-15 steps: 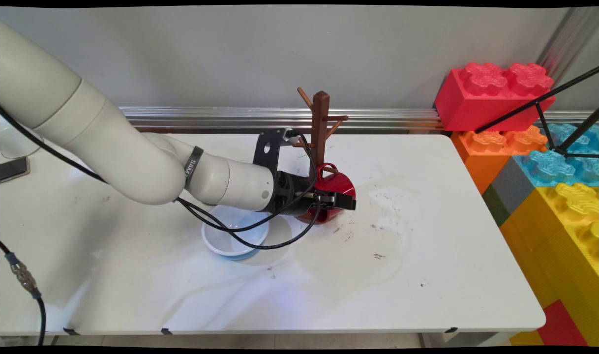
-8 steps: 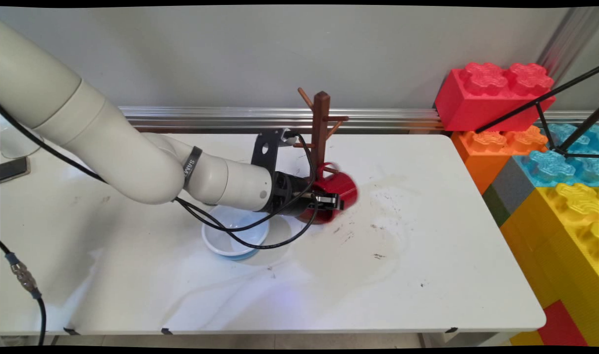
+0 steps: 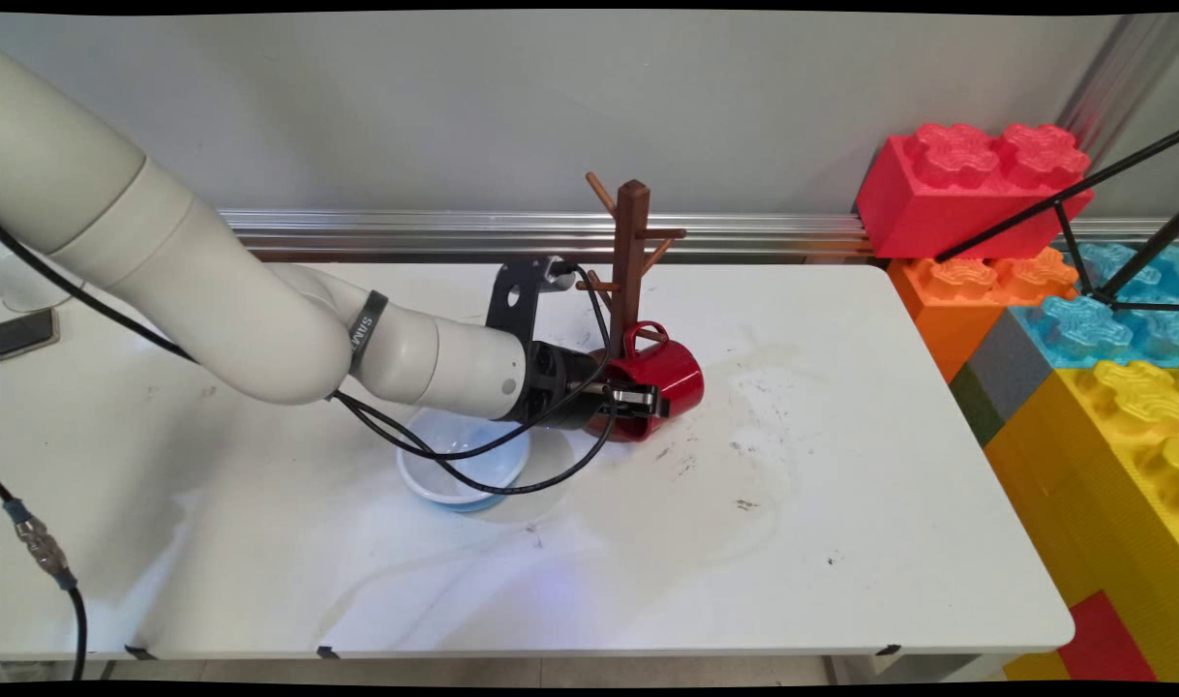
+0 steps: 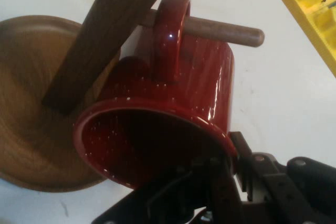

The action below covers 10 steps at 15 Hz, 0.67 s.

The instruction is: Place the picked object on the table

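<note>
Claw (image 3: 648,399) clamped on red mug (image 3: 669,370) rim

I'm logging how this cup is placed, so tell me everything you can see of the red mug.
The red mug is glossy, enamel-looking with fine white speckles, and lies tipped on its side, mouth toward the gripper. Its loop handle is threaded over a lower peg of the wooden mug tree. The gripper pinches its rim, one finger inside. It hangs beside the tree's post, above the round base.
</note>
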Each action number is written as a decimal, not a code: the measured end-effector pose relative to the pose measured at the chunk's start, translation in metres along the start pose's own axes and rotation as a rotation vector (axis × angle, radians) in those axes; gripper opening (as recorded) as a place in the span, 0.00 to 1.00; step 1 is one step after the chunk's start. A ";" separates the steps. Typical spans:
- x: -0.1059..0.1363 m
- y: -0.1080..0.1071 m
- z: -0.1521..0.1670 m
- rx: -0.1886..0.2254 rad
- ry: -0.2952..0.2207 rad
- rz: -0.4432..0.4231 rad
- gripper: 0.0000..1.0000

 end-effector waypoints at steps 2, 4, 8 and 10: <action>-0.001 0.001 -0.002 -0.004 0.000 0.002 0.00; 0.000 0.002 -0.003 -0.011 0.001 0.005 0.00; 0.002 0.006 -0.005 -0.022 0.010 0.011 0.00; 0.004 0.007 -0.007 -0.027 0.016 0.012 0.00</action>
